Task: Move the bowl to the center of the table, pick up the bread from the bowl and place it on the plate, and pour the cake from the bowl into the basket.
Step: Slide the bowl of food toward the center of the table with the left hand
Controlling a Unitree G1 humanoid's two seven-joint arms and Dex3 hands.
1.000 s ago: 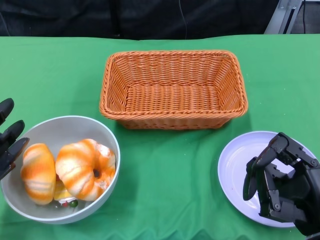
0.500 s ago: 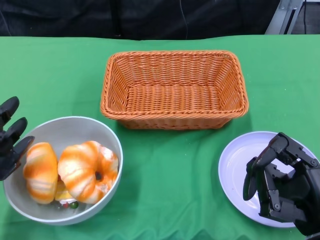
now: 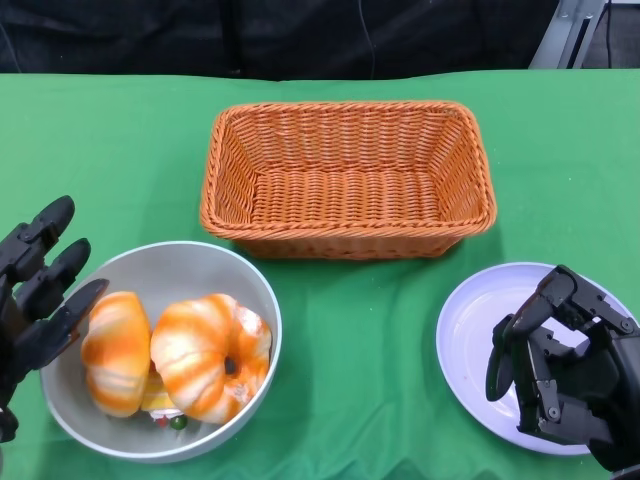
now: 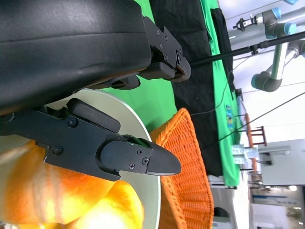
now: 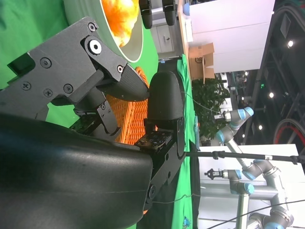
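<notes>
I see left hand point(image 3: 40, 285) at the bowl's point(image 3: 255, 300) left rim, fingers spread, gripping nothing | right hand point(image 3: 560, 375) poised over the plate point(image 3: 470, 340), fingers curled in, empty | bowl front-left on the green worktop point(image 3: 360, 320), holding two orange bread rolls point(image 3: 210, 355) | basket point(image 3: 347, 180) behind, centre.

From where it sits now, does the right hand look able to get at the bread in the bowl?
Probably not yet. The right hand hangs over the plate, the bread lies in the bowl far across the cloth, and the left hand is there.
</notes>
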